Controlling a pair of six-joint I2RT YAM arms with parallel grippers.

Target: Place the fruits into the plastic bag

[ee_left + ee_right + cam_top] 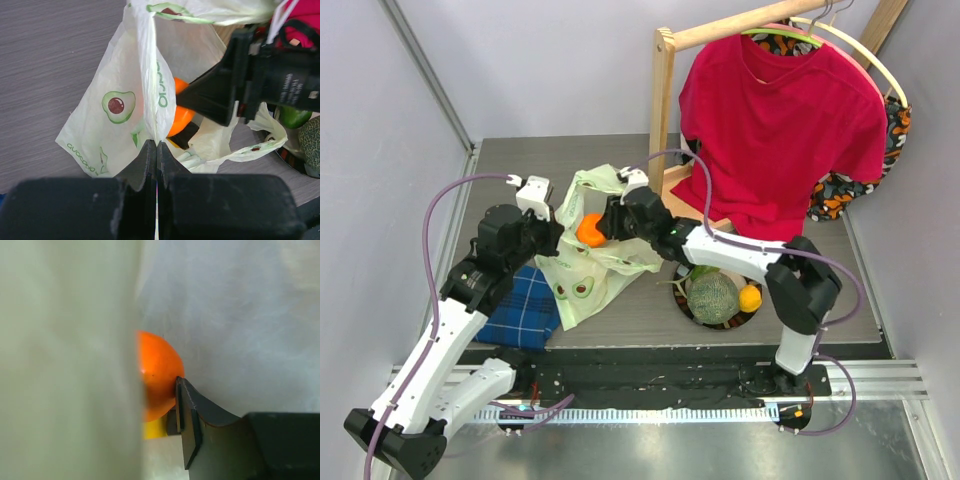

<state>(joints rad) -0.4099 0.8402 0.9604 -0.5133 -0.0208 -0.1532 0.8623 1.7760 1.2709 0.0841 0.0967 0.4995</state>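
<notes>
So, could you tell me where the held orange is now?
In the top view the orange sits left of centre, held in the right gripper at the mouth of the plastic bag, just right of the left gripper.

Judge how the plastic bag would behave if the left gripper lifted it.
Probably floppy: the plastic bag hangs in loose folds from the left gripper's pinch. Likely very light, being thin and translucent. Its mouth may sag shut around the orange that the right gripper holds.

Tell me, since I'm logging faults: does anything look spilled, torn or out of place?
Nothing stands out. The left gripper pinches an edge of the bag, the right gripper holds an orange at its mouth, and the melon sits on the plate.
</notes>
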